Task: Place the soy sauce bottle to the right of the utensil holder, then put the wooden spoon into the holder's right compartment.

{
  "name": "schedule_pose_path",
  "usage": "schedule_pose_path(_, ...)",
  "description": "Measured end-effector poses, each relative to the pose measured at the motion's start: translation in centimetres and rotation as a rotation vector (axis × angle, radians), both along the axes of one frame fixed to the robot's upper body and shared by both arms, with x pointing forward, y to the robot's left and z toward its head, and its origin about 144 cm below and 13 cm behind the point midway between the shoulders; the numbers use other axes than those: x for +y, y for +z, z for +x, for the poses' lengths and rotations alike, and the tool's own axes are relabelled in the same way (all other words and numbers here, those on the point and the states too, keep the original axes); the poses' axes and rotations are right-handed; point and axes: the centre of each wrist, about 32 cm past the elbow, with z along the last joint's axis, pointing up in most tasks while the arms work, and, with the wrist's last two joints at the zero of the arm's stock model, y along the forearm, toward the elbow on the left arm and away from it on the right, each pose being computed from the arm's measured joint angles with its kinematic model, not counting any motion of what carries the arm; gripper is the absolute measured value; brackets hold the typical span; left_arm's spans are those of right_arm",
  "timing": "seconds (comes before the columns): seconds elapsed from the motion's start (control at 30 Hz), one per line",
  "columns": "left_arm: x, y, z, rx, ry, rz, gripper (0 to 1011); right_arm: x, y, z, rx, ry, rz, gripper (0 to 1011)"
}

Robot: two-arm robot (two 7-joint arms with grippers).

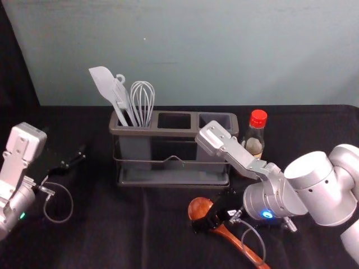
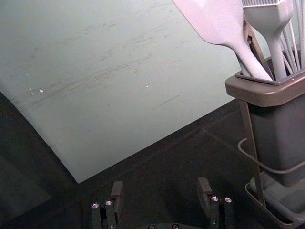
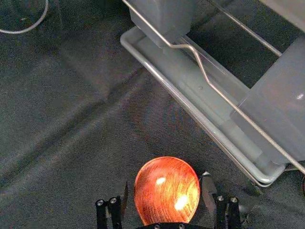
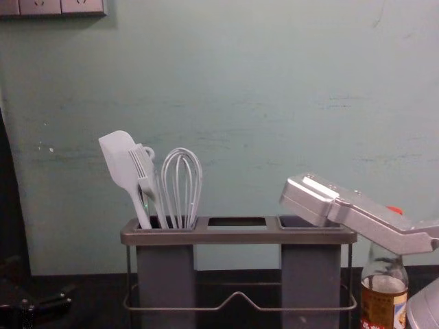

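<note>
Our right claw (image 3: 165,183) stands open around the wooden spoon (image 3: 167,195) in the right wrist view; light, stiff, slick, we judge, best gripped at the neck. Left wrist view: left claw (image 2: 160,182) idle, open. Head view: spoon on black cloth (image 1: 101,235). Chest view: the soy sauce bottle (image 4: 383,271) bears a label (image 4: 378,307) we can't read.

Pretty slick bot tbh: left arm (image 1: 14,162) and right arm (image 1: 230,151) silvery-white, chunky rounded joints (image 1: 314,182). Tiny green light (image 1: 22,215) on left, blue one (image 1: 267,214) on right. Thin grey cable loop (image 1: 72,203) each. Left gripper (image 1: 78,157), right gripper (image 1: 206,217) black, shiny screws (image 2: 215,198).
</note>
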Motion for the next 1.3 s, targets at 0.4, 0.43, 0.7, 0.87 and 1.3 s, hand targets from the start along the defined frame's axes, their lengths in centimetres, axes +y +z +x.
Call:
schedule_pose_path(0.4, 0.0, 0.0, 0.0, 0.0, 0.0, 0.0, 1011, 0.29, -0.69, 0.39, 0.008, 0.012, -0.002, 1000)
schedule_pose_path(0.43, 0.0, 0.0, 0.0, 0.0, 0.0, 0.0, 1011, 0.34, -0.76, 0.42, 0.007, 0.014, -0.003, 1002)
schedule_pose_path(0.7, 0.0, 0.0, 0.0, 0.0, 0.0, 0.0, 1012, 0.31, -0.72, 0.41, 0.007, 0.014, -0.003, 1000)
schedule_pose_path(0.87, 0.0, 0.0, 0.0, 0.0, 0.0, 0.0, 1011, 0.3, -0.67, 0.4, 0.007, 0.014, -0.002, 1000)
schedule_pose_path(1.3, 0.0, 0.0, 0.0, 0.0, 0.0, 0.0, 1012, 0.26, -0.65, 0.38, 0.008, 0.012, -0.001, 837)
